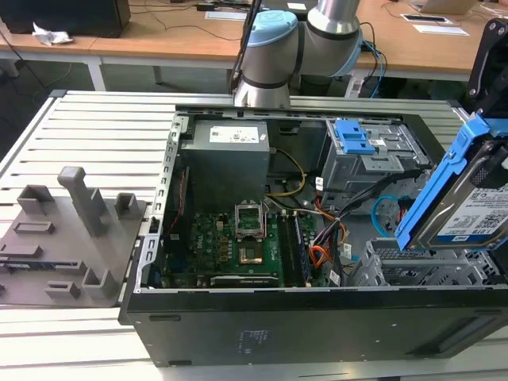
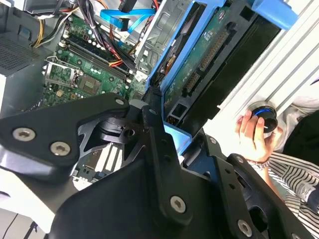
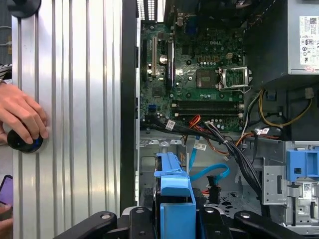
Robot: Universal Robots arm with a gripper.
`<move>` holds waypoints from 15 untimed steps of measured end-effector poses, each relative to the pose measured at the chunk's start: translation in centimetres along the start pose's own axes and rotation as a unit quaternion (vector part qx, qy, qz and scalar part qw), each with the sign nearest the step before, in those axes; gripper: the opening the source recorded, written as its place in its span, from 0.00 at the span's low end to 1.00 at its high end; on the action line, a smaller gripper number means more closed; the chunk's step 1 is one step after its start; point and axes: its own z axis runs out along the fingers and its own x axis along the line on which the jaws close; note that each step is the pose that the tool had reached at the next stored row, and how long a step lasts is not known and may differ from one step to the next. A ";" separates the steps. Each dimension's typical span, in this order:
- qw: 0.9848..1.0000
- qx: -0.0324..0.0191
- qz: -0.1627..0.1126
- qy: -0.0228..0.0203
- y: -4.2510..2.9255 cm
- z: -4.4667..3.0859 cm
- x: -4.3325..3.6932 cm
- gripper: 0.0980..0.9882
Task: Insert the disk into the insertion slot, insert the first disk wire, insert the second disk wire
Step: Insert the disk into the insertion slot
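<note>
- While the gripper (image 3: 175, 219) clamps tight on the disk (image 1: 476, 208), the disk's long axis tilts steeply.
- Slot (image 1: 417, 274) lies below the jaws, under the disk's lower end.

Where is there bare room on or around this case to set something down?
Bare slatted table stretches on the exterior view's left, bordered by the grey fixture and the computer case. Inside the case, wires crowd the gap between the motherboard and the insertion slot, where the held disk hangs.
</note>
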 end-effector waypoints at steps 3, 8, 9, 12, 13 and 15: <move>1.000 0.000 0.000 0.000 0.00 0.22 0.00 0.30; 1.000 0.000 0.000 0.000 -0.02 0.57 0.00 0.30; 1.000 0.000 0.000 0.000 -0.02 0.61 0.00 0.30; 1.000 0.000 0.000 0.000 -0.03 0.75 0.00 0.30; 1.000 0.000 0.000 0.000 -0.03 0.82 0.00 0.30; 1.000 0.000 0.000 0.000 -0.03 0.91 0.00 0.30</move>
